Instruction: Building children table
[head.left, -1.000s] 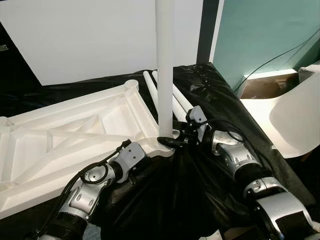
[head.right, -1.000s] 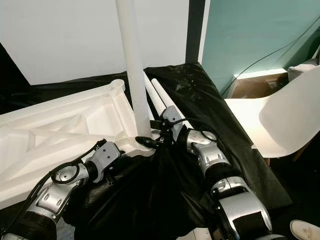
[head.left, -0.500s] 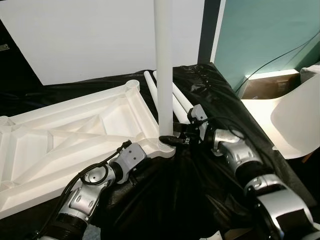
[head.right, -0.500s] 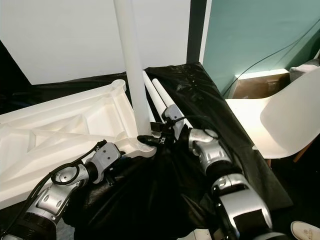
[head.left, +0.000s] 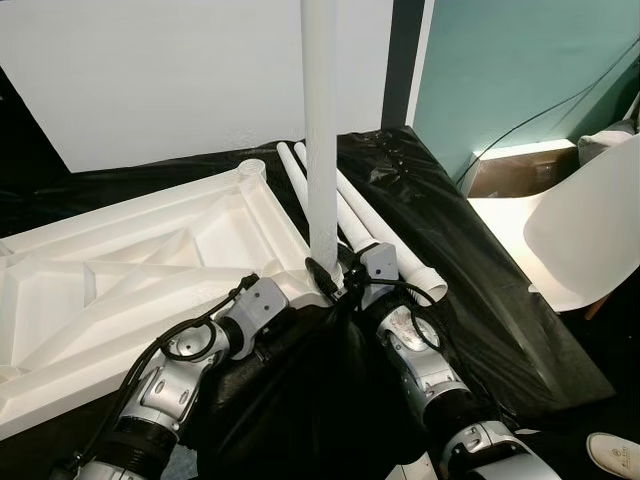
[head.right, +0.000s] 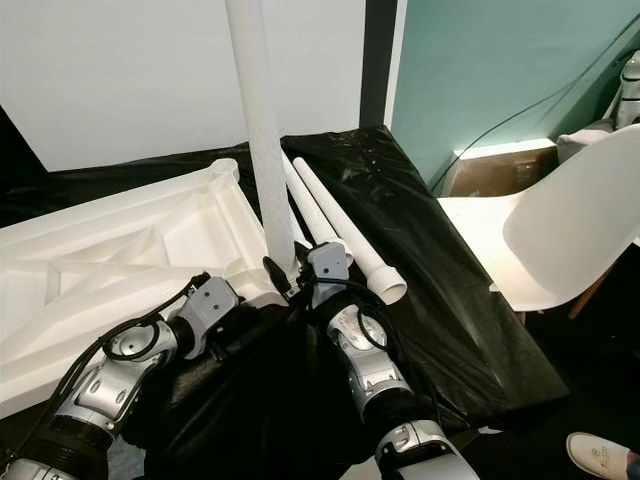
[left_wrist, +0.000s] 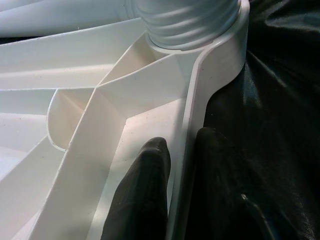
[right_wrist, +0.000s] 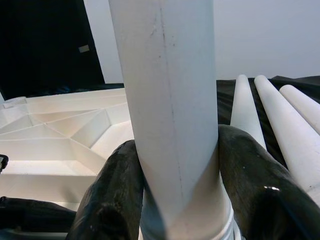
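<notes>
The white table top (head.left: 130, 270) lies upside down on a black sheet. One white leg (head.left: 320, 150) stands upright in its near corner socket (left_wrist: 187, 20), where the leg's threaded end shows. My right gripper (right_wrist: 172, 190) is shut on this leg just above the socket, one black finger (right_wrist: 112, 195) on each side. My left gripper (left_wrist: 182, 137) is shut on the table top's rim next to that corner, one finger inside the rim and one outside on the sheet.
Spare white legs (head.left: 370, 215) lie side by side on the black sheet (head.left: 480, 290) behind the upright one. A white chair (head.left: 585, 230) stands to the right, with a cardboard box (head.left: 510, 165) behind it. A shoe (head.left: 615, 450) is on the floor at the lower right.
My right wrist has swung from the right of the upright leg round to its near side, still gripping its base. The view has shifted slightly. My left gripper stays on the rim.
</notes>
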